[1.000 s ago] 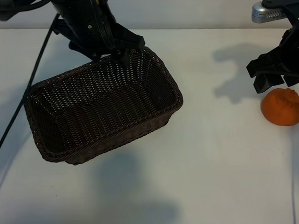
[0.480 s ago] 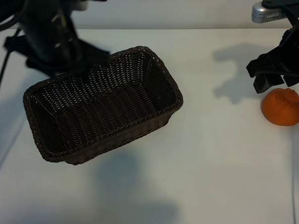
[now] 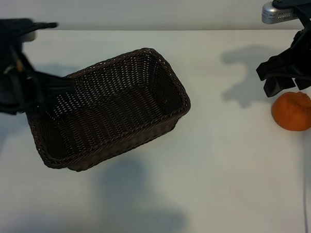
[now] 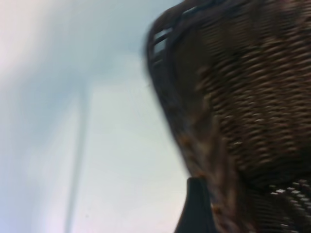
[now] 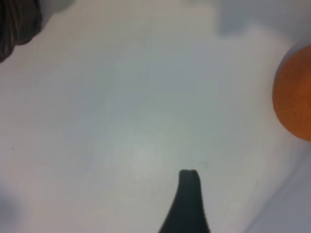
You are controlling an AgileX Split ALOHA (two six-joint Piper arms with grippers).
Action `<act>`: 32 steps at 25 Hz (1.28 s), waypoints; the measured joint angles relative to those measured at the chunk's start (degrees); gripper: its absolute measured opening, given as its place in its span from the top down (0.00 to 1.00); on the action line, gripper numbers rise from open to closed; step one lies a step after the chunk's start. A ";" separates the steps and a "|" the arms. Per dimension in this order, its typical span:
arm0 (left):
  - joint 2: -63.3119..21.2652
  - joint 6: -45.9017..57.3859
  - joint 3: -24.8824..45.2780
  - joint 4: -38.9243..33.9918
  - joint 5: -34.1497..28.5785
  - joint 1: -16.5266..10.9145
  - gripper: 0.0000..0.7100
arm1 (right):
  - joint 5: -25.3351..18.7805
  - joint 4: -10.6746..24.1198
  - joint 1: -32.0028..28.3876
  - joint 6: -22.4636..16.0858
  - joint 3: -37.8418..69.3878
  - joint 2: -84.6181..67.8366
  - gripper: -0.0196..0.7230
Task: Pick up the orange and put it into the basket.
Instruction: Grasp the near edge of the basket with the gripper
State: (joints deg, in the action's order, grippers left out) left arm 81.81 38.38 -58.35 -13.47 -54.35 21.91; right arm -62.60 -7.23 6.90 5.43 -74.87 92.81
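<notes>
right gripper (image 3: 287,83) poised just above and beside the orange (image 3: 294,111), on the basket-ward side of the fruit; fingers spread apart, clamped on nothing, pointing steeply down at the white table (image 3: 225,166); one dark fingertip (image 5: 188,180) visible in the right wrist view, the orange (image 5: 294,99) off to one edge there, clear of the fingertip, and a dark corner of the basket (image 5: 17,22) far off at another edge.

left gripper (image 3: 35,93) over at the far end of the basket (image 3: 109,109) from the orange, at the short end's rim; dark and blurred in the exterior view; jaws apart, gripping nothing so far as can be seen – contact with the rim not possible to tell; one dark fingertip (image 4: 197,208) in the left wrist view, seen against the braided rim of the basket (image 4: 233,97), weave filling much of that view.

orange resting on the table, well apart from the basket, puckered knob turned upward, not lifted and not held; outside the basket.

basket lying at a slant on the table, long side running from the left gripper toward the middle of the table, nothing visible inside but its own weave; dark brown wicker, rounded corners, sloping sides.

beyond the orange – a grey camera mount (image 3: 279,12) above the right gripper.
</notes>
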 joint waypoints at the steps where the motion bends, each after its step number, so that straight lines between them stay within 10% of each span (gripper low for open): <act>1: -0.44 0.14 1.44 0.69 1.06 -1.65 0.20 | 0.00 0.00 0.00 0.00 0.00 0.00 0.18; 10: -0.46 -1.94 6.86 8.33 9.28 -9.32 0.20 | 0.25 0.00 0.00 0.00 0.00 0.00 0.18; 32: 15.42 -5.38 6.86 13.47 18.04 -9.78 0.20 | 0.38 0.00 0.00 0.13 0.00 0.00 0.18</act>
State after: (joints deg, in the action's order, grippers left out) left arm 97.23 33.00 -51.49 0.00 -36.30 12.13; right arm -62.22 -7.23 6.90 5.56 -74.87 92.81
